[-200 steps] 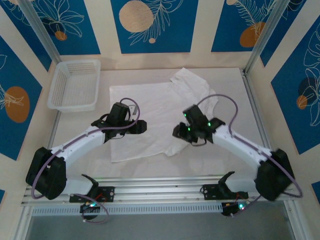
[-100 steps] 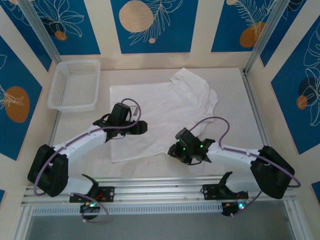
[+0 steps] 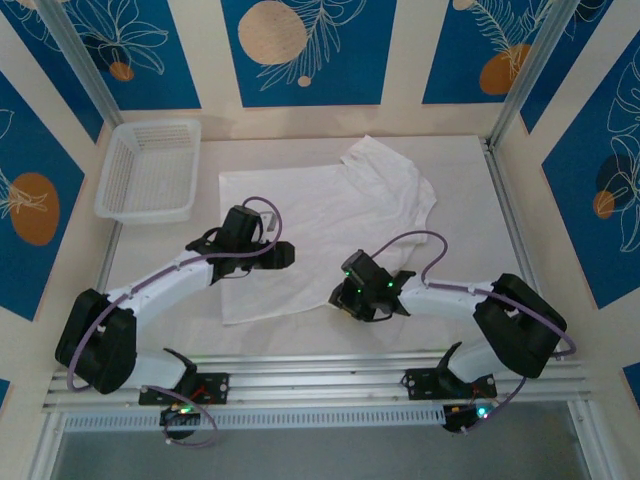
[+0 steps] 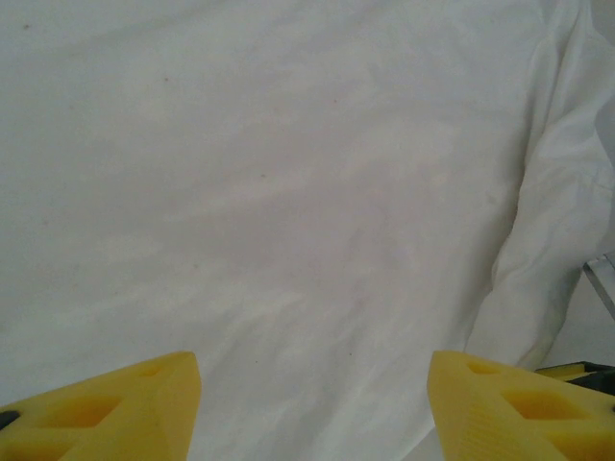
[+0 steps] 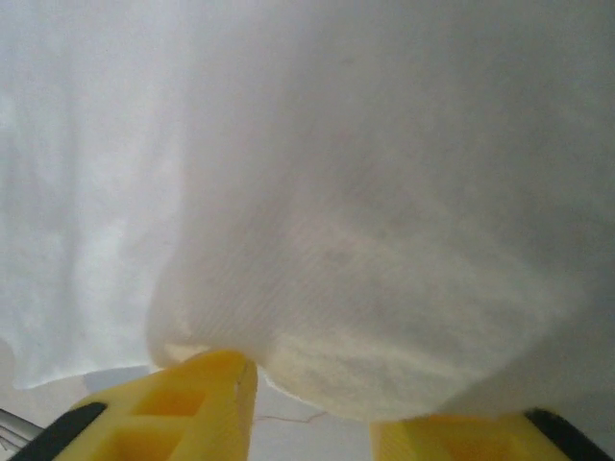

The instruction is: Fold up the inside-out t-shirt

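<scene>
Right pincer [image 5: 313, 401] sits low at the near right corner of the inside-out t-shirt [image 3: 290, 215]. Its yellow fingers [image 5: 207, 399] stand a little apart with a rounded fold of cloth bulging right at their tips, and whether that fold is pinched or merely nudged I cannot tell from the wrist view. Left pincer [image 4: 309, 373] hovers over the flat middle-left of the shirt with its jaws part open and nothing between them, only smooth cloth beneath. The shirt lies on the table [image 3: 470, 260] between the two arms, well apart from the mesh basket [image 3: 150, 170] at the far left corner. Its left portion is spread flat as a neat rectangle, while the far right portion is rumpled and doubled over itself. Judging by that, the step in hand looks like taking hold of the near edge, either to straighten the rumpled side or to begin a fold. The next move seems to call for a sure pinch on the cloth's edge, then a lift high enough to carry the thin cloth over without dragging the flat part askew. The shirt's long axis runs roughly left to right across the table, tilting away towards the right. Which end holds the collar I cannot make out, though the bunched far right end suggests a sleeve.
</scene>
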Motion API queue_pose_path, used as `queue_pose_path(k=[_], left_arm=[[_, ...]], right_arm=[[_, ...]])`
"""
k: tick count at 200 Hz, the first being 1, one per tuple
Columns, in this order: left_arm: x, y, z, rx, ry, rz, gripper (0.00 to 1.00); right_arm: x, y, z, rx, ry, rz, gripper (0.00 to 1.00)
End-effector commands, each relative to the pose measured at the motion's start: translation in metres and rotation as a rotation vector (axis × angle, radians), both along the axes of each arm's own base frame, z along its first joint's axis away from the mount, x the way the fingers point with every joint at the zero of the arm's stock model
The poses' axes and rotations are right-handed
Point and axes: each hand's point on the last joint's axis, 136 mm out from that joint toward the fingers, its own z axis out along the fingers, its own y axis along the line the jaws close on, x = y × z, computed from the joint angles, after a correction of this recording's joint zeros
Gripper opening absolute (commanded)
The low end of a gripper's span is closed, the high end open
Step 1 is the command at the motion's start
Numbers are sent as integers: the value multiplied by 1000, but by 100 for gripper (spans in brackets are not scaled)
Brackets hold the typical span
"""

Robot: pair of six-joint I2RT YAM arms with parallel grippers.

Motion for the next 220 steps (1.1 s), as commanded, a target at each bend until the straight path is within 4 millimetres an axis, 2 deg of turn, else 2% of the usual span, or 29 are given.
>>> queue_pose_path(k=[1,44,65,89,98,113,124,143,155,166,176,197,220], left_arm=[[-4,-2,1,9,-8,-19,64],[-3,-3,1,7,-6,-18,64],[-4,1,1,20,-10,-7,64],[-6,4,3,28,-19,-1,64],[-7,4,3,24,-19,-4,64],[-6,1,4,9,-19,-12,64],[-7,-1,4,-1,-16,-18,64],[-7,-2,3,-1,-10,-21,64],[-8,-1,3,1,-12,-22,64],[-8,0,3,4,-15,-21,64],[-8,0,3,5,-19,-18,64],[-7,0,3,7,-13,-20,64],[-9,1,4,8,-13,-16,64]], right_arm=[[4,4,6,3,6,-3,31],[4,4,9,5,16,-7,10],[1,2,16,1,21,2,11],[-1,-5,24,-23,13,8,24],[1,-5,27,-23,0,15,22],[7,-8,28,-25,-21,18,10],[15,-6,29,-1,-32,17,6],[31,-3,32,1,-52,49,8],[42,-4,35,-50,-70,88,15],[54,3,37,-65,-89,156,30],[66,8,36,-83,-73,208,35],[98,16,35,-85,-85,246,34],[128,24,45,16,-75,232,30]])
